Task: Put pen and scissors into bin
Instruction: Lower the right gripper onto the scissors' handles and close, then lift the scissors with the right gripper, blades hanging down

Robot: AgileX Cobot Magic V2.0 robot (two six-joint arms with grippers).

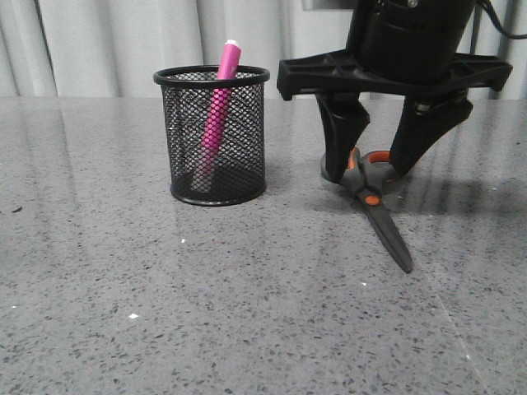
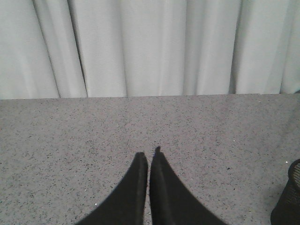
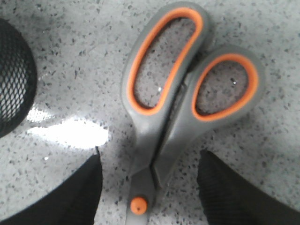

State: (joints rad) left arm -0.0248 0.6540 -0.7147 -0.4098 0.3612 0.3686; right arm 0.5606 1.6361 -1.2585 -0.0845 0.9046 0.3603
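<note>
The magenta pen stands tilted inside the black mesh bin, its pale cap end above the rim. The scissors lie flat on the table to the right of the bin, blades pointing toward the camera. My right gripper is open and lowered over the scissors, one finger on each side near the handles. In the right wrist view the scissors lie between the open fingers, which do not touch them. My left gripper is shut and empty above bare table; it is out of the front view.
The grey speckled table stretches all round. A pale curtain hangs behind it. The bin's edge shows in the left wrist view, and its mesh wall in the right wrist view.
</note>
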